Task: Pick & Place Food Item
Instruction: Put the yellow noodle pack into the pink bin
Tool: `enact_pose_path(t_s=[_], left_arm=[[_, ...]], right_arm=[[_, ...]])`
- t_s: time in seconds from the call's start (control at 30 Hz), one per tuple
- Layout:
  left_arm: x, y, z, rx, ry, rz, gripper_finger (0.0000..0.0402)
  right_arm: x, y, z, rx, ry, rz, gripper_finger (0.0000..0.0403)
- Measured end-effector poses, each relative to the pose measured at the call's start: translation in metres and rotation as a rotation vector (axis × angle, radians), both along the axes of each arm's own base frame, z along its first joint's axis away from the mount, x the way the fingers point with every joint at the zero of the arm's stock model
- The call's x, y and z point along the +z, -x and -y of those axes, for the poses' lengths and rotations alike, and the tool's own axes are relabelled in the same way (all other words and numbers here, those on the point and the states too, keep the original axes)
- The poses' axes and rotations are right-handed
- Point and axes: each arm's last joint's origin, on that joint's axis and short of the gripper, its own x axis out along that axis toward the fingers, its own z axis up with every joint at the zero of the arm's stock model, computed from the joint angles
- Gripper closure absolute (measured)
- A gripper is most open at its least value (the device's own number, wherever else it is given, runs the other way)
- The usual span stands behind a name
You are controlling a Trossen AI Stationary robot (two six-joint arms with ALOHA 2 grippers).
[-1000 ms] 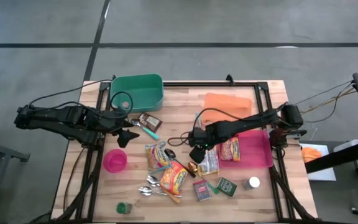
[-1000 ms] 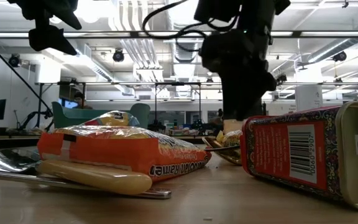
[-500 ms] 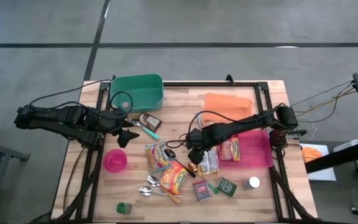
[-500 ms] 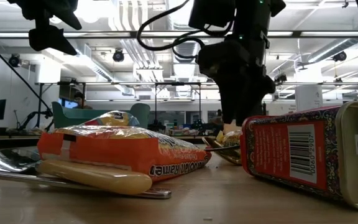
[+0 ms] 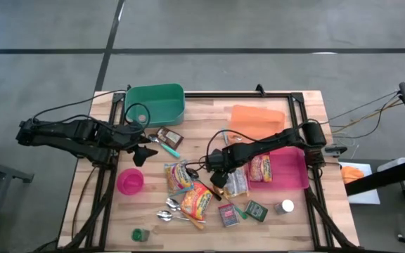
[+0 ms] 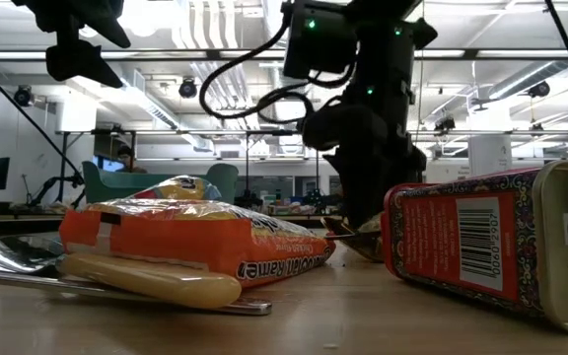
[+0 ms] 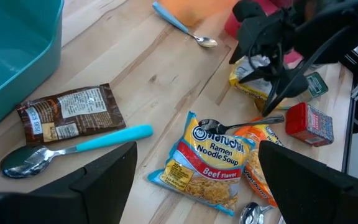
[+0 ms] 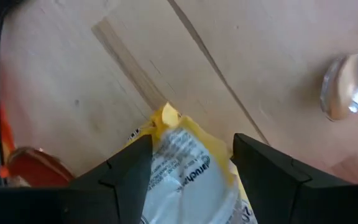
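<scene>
In the low view, nearest to the camera, a red tin (image 6: pixel 481 247) lies on its side on the wooden table (image 5: pixel 202 116), and an orange noodle packet (image 6: pixel 190 242) lies beside it with a spoon (image 6: pixel 28 258) in front. Behind them the room is a big hall with ceiling lights and desks; far back a person (image 6: pixel 123 158) sits at a screen.

From above, the table carries many things: a green cap (image 5: pixel 140 234) and a small metal can (image 5: pixel 285 206) at the near edge, then a pink cup (image 5: pixel 130 181), a blue noodle packet (image 5: pixel 177 176), a pink tray (image 5: pixel 292 171) with another packet (image 5: pixel 261 167) inside, then an orange cloth (image 5: pixel 257 117) and a green bin (image 5: pixel 155 104) at the far side.

The right gripper (image 5: pixel 218 176) is low over the middle of the table. Its fingers (image 8: pixel 126 177) are spread, one on each side of the corner of a yellow packet (image 8: pixel 182 162), but the packet is not pinched. This yellow packet (image 5: pixel 236 181) lies flat on the table, just beside the pink tray, under the gripper tip.

The left gripper (image 5: pixel 143 153) waits above the table's left part, near a brown packet (image 5: pixel 169 136) and a teal spoon (image 5: pixel 164 145), with its fingers (image 7: pixel 104 177) spread wide and holding nothing.
</scene>
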Motion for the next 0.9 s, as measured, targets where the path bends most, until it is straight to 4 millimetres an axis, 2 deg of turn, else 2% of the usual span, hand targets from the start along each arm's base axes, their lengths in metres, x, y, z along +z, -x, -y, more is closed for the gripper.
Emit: enact_pose_path(t_s=[0.1, 0.4, 0.77, 0.9], left_arm=[[0.0, 0.0, 0.0, 0.0, 0.0, 0.0, 0.0065], [0.0, 0.0, 0.0, 0.0, 0.0, 0.0, 0.0065], [0.0, 0.0, 0.0, 0.0, 0.0, 0.0, 0.0065], [0.0, 0.0, 0.0, 0.0, 0.001, 0.0, 0.0065]], right_arm=[[-0.003, -0.002, -0.001, 0.008, -0.017, -0.008, 0.0223], [0.002, -0.001, -0.001, 0.014, -0.023, 0.001, 0.0384], [0.012, 0.001, -0.001, 0.006, -0.044, 0.027, 0.0395], [0.023, 0.003, -0.001, -0.002, -0.05, 0.059, 0.0395]])
